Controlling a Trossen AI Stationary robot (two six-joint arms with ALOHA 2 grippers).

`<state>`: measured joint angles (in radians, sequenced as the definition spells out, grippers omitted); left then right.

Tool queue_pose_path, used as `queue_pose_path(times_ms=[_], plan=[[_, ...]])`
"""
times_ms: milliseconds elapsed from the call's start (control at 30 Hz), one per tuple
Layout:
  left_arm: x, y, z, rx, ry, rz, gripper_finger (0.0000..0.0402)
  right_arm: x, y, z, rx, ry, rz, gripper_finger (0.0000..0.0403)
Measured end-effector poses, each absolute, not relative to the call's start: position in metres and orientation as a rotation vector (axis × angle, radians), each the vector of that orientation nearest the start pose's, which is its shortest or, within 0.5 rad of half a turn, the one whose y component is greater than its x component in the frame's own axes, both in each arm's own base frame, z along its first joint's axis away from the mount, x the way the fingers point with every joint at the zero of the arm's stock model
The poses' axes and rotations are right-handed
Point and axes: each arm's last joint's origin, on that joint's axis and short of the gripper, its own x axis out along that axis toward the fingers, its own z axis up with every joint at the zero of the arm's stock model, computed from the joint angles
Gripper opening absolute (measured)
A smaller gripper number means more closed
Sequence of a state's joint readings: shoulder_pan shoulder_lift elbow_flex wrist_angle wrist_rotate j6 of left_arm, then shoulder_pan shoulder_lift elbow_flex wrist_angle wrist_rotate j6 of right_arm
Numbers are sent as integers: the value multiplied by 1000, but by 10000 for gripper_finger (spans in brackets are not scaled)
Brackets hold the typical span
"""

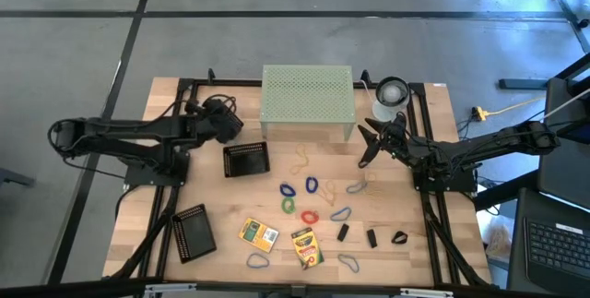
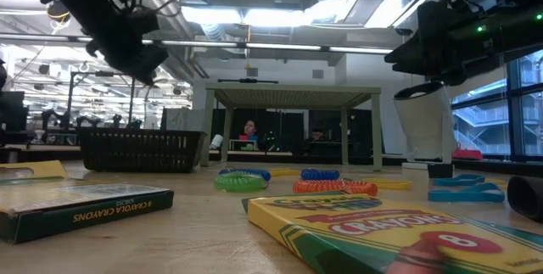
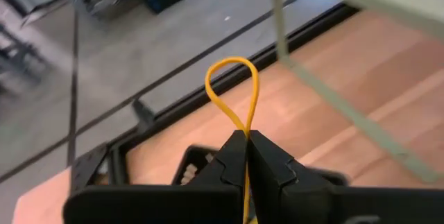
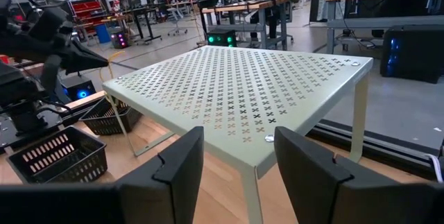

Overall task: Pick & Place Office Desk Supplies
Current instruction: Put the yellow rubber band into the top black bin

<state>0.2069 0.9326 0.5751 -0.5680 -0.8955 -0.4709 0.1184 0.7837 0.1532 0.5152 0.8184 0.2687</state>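
Observation:
My left gripper is shut on a yellow rubber-band loop and hangs above the table's far left part, just beyond a black mesh tray. My right gripper stands open and level at the right, facing the pale green riser with nothing between its fingers. Several coloured rubber bands lie flat mid-table. Nearer the front edge lie two crayon boxes and small black clips. My left gripper pinches the yellow rubber band between its two fingertips, where the loop's two strands come together. The rounded end of the loop sticks out past the fingertips. The band is lifted clear of the table.
A second black mesh tray lies at the near left. A white-grey cylinder stands by the riser's right side, close behind my right gripper. Bare wood shows at the table's left, between the two trays.

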Motion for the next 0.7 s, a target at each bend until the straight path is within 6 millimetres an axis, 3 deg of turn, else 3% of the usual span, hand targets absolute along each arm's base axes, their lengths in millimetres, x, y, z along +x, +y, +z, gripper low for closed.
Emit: queue_pose_path(times_ms=[333,700], plan=[[149,58,213,-96,697,1250,12,155,-3,184,201,12,-708,180],[149,58,213,-118,681,1259,106,155,-3,184,201,12,-708,180]])
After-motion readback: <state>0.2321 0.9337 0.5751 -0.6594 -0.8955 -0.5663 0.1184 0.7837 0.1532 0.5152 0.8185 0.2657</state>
